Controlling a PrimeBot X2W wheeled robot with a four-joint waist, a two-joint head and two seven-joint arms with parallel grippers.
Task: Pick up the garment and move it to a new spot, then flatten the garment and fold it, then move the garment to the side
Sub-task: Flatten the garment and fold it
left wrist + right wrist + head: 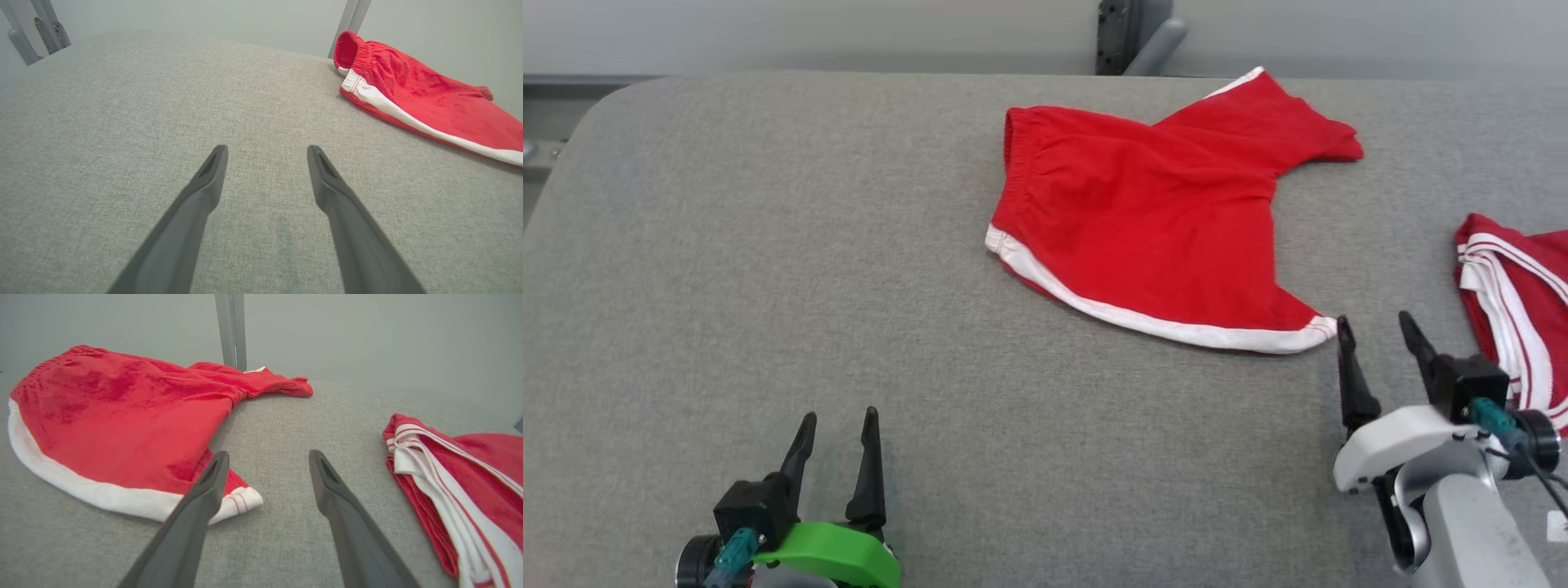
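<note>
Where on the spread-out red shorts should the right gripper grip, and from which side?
Probably the near-leg hem corner of the red shorts, approached from the robot's own side: it lies flat, pointing toward the open right gripper, with bare table beside it.

Setting: appeared to be a robotics lab or test station.
Work surface: a wide table (768,245) was covered in grey woven fabric, its corner rounded.
Backdrop: a plain pale grey wall (768,33).
Fixtures: a grey metal post (231,330) and a dark bracket (1115,37) stood behind the table.
Equipment: a left gripper (840,414) and a right gripper (1374,318), both on robot arms, hung over the table.
</note>
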